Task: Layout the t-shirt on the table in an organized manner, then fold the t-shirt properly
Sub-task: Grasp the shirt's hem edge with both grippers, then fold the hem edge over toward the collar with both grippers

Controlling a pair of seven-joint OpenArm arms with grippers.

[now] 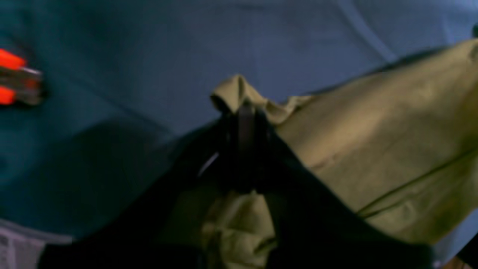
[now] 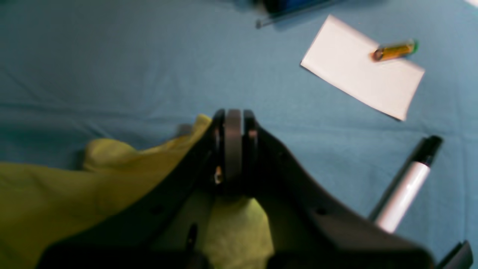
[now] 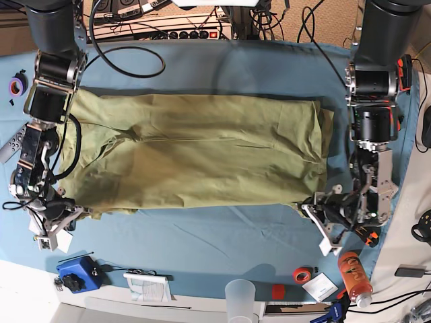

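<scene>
The olive-green t-shirt (image 3: pixel 195 155) lies across the middle of the teal table (image 3: pixel 202 235), running left to right, with its near edge held up off it by both grippers. My left gripper (image 1: pixel 243 108) is shut on a bunched near corner of the shirt (image 1: pixel 373 142), and a tuft of cloth pokes out past its tips. In the base view this gripper (image 3: pixel 308 206) sits at the shirt's near right corner. My right gripper (image 2: pixel 233 116) is shut on the shirt's edge (image 2: pixel 74 186), with more cloth hanging under the fingers. In the base view it (image 3: pixel 75 214) is at the near left corner.
A white card (image 2: pixel 362 82) with a small yellow-green cylinder (image 2: pixel 394 50) on it and a marker (image 2: pixel 407 190) lie near the right gripper. An orange-handled tool (image 1: pixel 13 80) lies beyond the left gripper. Along the front edge are a blue box (image 3: pixel 77 272), a clear cup (image 3: pixel 241 296), a red tape roll (image 3: pixel 302 274) and an orange bottle (image 3: pixel 351 269).
</scene>
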